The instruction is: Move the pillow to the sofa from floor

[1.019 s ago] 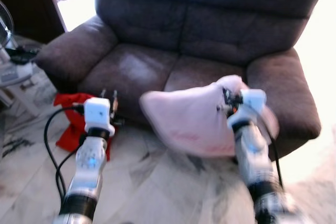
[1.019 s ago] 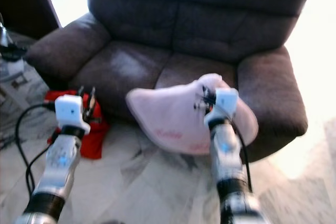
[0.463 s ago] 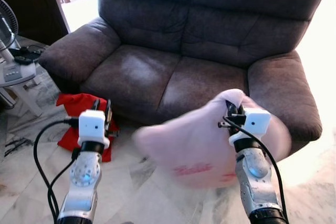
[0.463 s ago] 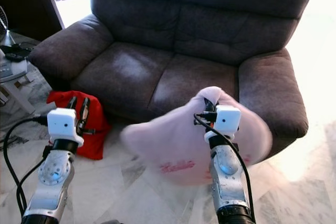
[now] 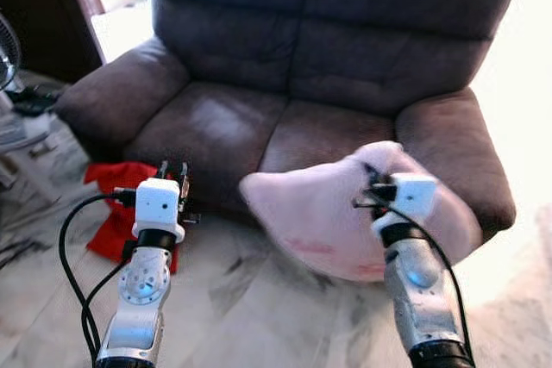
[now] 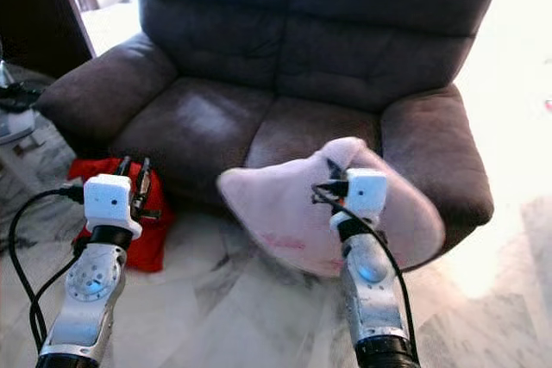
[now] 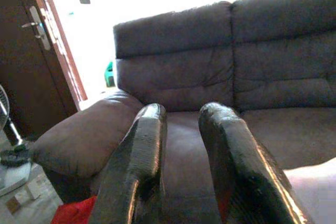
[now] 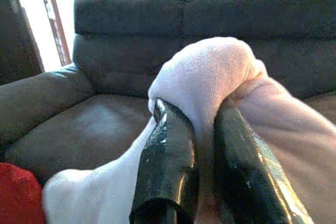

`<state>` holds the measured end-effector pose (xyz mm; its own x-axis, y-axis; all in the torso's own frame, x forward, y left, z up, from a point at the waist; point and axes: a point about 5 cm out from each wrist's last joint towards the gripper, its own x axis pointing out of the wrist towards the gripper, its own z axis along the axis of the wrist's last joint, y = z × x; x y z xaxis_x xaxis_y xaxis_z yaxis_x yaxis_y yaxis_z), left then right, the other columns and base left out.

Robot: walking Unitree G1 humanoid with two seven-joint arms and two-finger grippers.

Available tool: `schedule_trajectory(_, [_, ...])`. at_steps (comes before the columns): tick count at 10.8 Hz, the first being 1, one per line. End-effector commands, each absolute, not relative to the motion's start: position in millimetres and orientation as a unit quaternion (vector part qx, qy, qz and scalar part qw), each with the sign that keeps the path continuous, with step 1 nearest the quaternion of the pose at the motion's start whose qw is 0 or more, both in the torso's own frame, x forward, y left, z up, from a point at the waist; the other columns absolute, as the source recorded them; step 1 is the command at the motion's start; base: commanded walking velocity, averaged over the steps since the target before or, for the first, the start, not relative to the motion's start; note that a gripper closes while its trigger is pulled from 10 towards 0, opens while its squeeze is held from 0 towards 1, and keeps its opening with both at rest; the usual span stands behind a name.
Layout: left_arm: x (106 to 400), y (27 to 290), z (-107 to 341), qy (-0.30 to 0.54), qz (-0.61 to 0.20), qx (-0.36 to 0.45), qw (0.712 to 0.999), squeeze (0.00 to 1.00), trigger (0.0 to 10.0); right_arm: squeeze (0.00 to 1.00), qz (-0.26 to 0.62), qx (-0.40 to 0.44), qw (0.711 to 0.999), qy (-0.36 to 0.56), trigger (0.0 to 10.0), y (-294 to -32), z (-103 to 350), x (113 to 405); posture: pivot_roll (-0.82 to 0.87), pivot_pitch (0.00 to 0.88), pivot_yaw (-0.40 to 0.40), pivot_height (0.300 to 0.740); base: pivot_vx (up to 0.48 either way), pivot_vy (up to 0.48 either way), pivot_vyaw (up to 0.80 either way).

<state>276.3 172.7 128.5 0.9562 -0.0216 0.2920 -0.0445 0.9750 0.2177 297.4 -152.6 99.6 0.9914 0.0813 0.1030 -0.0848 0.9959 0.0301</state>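
Right wrist view gave us the grip: our right gripper (image 8: 202,129) had clamped a bunched corner of the pink pillow (image 5: 319,213), which hung in the air just before the front edge of the sofa (image 5: 259,118), off the floor (image 5: 250,308). It looked soft and light, sagging below the pinch, so we judged a corner hold enough. Our left gripper (image 7: 181,124) hovered with a narrow gap, holding nothing, above a red bag (image 5: 112,204) near the sofa's left arm.
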Motion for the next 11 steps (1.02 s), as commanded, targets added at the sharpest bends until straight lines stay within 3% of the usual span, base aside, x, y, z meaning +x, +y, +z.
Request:
schedule_trajectory(1, [278,177,138,-0.161,0.017,0.113,0.98,0.0,10.0,0.0,0.059,0.015,0.991,-0.121,10.0,-145,134,304,0.05,0.0,-0.06,0.74,0.296,0.0,0.0])
schedule_trajectory(11, [291,176,152,-0.171,0.012,0.112,0.979,0.0,10.0,0.0,0.103,0.02,0.988,-0.114,10.0,-133,141,304,0.05,0.0,-0.054,0.74,0.355,0.0,0.0])
